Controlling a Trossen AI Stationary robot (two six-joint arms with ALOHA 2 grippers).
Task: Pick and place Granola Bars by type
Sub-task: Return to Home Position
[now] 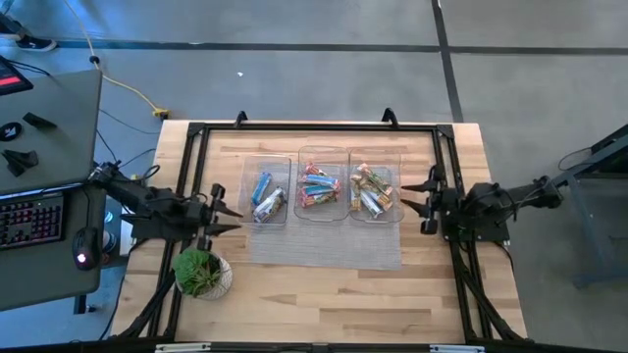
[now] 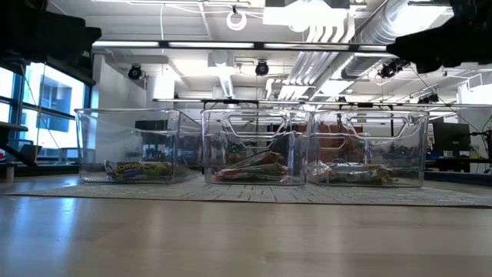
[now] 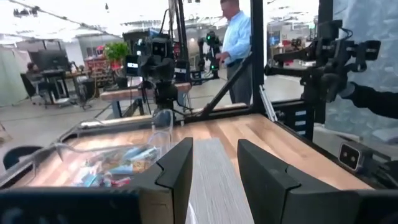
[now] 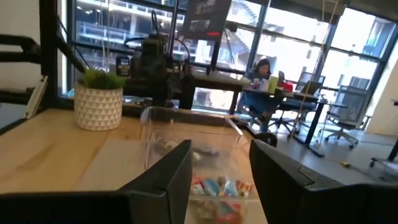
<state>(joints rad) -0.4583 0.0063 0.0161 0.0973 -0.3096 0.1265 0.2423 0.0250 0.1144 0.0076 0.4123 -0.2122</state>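
High view, left to right. The left gripper (image 1: 234, 212) hovers over the table's left side, near the left tray, with its fingers spread and nothing between them. The left wrist view shows the same open gap beside each dark finger (image 3: 177, 174). A potted plant (image 1: 202, 273) stands on the wooden table (image 1: 324, 304), nearer than this gripper and off the mat's left corner.

Three clear trays stand side by side on a grey mat (image 1: 324, 250). All the Granola Bars (image 1: 319, 186) in sight lie inside them. The left tray (image 1: 265, 163) holds blue and silver wrappers. The middle tray (image 1: 322, 155) holds red-orange ones with some blue. The right tray (image 1: 388, 159) holds green-yellow ones.

The right gripper (image 1: 410, 196) hovers just right of the right tray, its fingers likewise spread and empty. In the room beyond, a person (image 3: 236, 43) stands in the left wrist view, and a seated person (image 4: 261, 70) shows in the right wrist view.
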